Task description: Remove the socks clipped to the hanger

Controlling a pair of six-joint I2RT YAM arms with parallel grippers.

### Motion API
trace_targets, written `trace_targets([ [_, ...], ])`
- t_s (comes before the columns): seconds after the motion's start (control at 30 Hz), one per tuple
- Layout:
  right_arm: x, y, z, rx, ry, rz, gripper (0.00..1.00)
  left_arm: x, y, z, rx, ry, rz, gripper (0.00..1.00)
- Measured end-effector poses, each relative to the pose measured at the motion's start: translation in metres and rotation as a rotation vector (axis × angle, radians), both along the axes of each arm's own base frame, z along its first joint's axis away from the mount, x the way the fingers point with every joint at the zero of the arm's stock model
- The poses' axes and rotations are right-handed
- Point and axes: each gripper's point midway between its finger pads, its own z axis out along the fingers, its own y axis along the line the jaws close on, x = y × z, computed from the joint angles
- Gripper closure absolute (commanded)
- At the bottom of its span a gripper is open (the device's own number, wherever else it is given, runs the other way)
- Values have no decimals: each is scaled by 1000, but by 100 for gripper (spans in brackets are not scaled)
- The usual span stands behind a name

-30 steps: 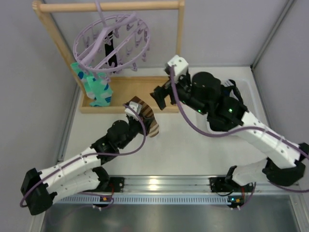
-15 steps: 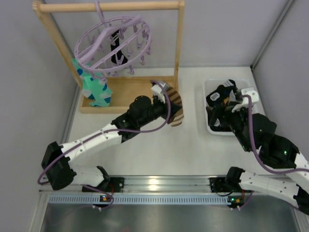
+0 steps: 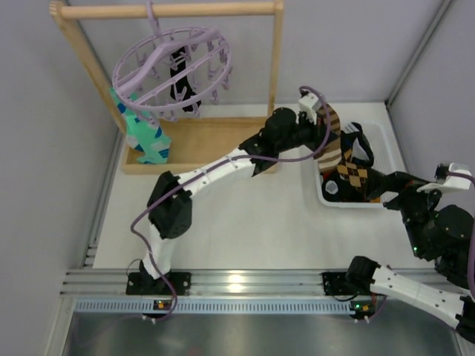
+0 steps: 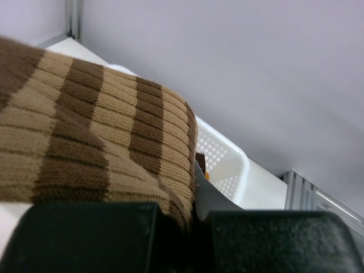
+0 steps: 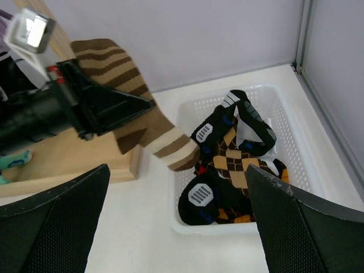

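Note:
My left gripper (image 3: 320, 119) is shut on the brown-and-tan striped sock (image 3: 332, 145), which dangles over the left end of the white basket (image 3: 371, 202). In the left wrist view the striped sock (image 4: 85, 142) is pinched between the jaws of the left gripper (image 4: 196, 213). The lilac hanger (image 3: 172, 70) hangs from the wooden rack with a teal sock (image 3: 145, 133) and a black sock (image 3: 180, 83) clipped to it. My right gripper (image 3: 392, 189) is open and empty, near the basket's near side. In the right wrist view the right gripper (image 5: 176, 166) is wide open, above the basket.
The basket (image 5: 227, 229) holds black socks with blue-white marks (image 5: 205, 196) and a brown argyle sock (image 5: 239, 162). The wooden rack (image 3: 171, 10) stands on a wooden base (image 3: 204, 141) at the back left. Grey walls close the back and both sides.
My left arm has swung right, carrying the striped sock from the table's middle to over the basket. My right arm has drawn back from the basket toward the near right.

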Motion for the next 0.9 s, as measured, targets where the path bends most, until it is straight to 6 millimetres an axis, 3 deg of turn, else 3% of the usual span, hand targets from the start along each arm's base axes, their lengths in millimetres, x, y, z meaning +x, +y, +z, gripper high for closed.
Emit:
trace_targets([
  [0.17,-6,-10,-2,32,-6,-8,1,23,-55,-31,-3,-15,-67,98],
  [0.27,-7,-12,-5,27,1,-10,1,28,-82,-59,0,-11,-121,84],
  [0.37,-8,-13,-7,28,5,-9,0,26,-97,-98,44,5,-150,78],
  [0.47,-10,-16,-7,37,0,-7,1,21,-109,-132,120,9,-169,66],
  [0.5,-10,-16,-8,42,0,-7,1,19,-112,-139,139,10,-170,57],
  [0.63,-9,-13,-16,30,10,-1,1,5,-116,-156,244,-11,-163,37],
  [0.77,-8,-9,-20,20,18,14,1,1,-109,-162,341,-47,-111,25],
  [0.9,-8,-5,-21,19,20,33,1,13,-91,-158,430,-88,-32,16],
])
